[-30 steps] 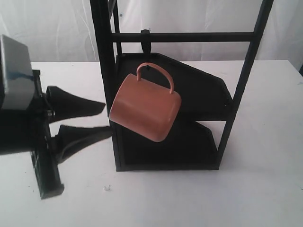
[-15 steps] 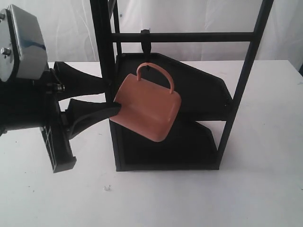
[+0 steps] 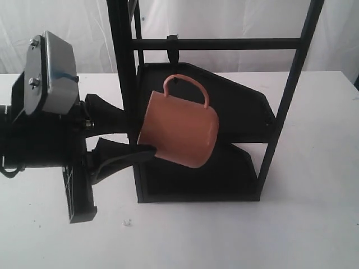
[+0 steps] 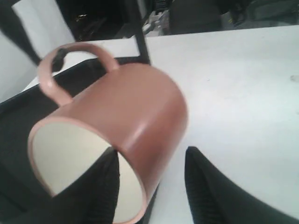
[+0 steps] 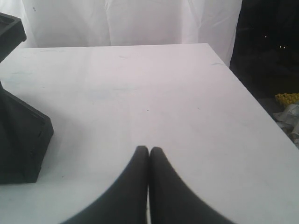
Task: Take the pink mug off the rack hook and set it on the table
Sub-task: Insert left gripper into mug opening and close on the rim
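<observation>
A salmon-pink cylindrical mug [image 3: 179, 131] hangs tilted by its loop handle on the small black metal rack hook [image 3: 172, 51]. The left gripper [image 3: 143, 133], fingers parted, straddles the mug's rim. The right gripper [image 5: 149, 149], fingers pressed together, hovers over the white tabletop [image 5: 140, 84].

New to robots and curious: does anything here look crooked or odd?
Only the pink mug: it hangs tilted by its handle from the rack hook, mouth toward the left gripper, whose open jaws straddle its rim. Nothing looks spilled or broken.
</observation>
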`<act>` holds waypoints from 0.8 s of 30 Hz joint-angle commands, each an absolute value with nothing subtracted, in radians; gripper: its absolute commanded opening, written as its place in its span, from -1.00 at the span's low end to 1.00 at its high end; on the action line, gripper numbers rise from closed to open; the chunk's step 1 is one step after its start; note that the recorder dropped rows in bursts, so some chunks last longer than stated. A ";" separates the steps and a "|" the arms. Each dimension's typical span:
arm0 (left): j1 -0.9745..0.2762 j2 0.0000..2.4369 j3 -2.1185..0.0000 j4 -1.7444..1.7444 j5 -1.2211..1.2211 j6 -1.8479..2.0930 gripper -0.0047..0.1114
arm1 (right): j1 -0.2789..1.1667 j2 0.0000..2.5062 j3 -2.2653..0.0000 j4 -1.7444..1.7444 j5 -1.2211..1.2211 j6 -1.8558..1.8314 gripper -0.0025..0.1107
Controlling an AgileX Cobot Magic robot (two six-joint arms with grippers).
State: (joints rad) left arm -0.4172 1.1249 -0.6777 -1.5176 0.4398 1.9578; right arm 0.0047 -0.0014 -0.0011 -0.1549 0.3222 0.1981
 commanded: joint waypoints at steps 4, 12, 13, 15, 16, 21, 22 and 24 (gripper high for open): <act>-0.420 1.132 -0.683 -1.554 0.517 2.062 -0.09 | 0.000 0.000 0.000 -0.151 0.313 0.199 -0.96; -0.420 1.190 -0.683 -1.681 0.534 2.060 -0.09 | 0.000 0.000 0.000 -0.151 0.313 0.199 -0.96; -0.420 1.190 -0.683 -1.681 0.534 2.060 -0.09 | 0.000 0.000 0.000 -0.151 0.313 0.199 -0.96; -0.420 1.190 -0.683 -1.689 0.534 2.060 -0.09 | 0.000 0.000 0.000 -0.151 0.313 0.199 -0.96; -0.420 1.190 -0.683 -1.693 0.534 2.060 -0.09 | 0.000 0.000 0.000 -0.151 0.313 0.199 -0.96; -0.420 1.190 -0.683 -1.697 0.502 2.060 -0.09 | 0.000 0.000 0.000 -0.151 0.313 0.199 -0.96; -0.420 1.190 -0.683 -1.697 0.496 2.060 -0.09 | 0.000 0.000 0.000 -0.151 0.313 0.199 -0.96; -0.420 1.190 -0.683 -1.697 0.494 2.060 -0.09 | 0.000 0.000 0.000 -0.151 0.313 0.199 -0.96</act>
State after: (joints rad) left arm -0.4172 1.1941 -0.6777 -1.6730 0.4946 1.9578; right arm 0.0047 -0.0014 -0.0011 -0.1549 0.3222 0.1981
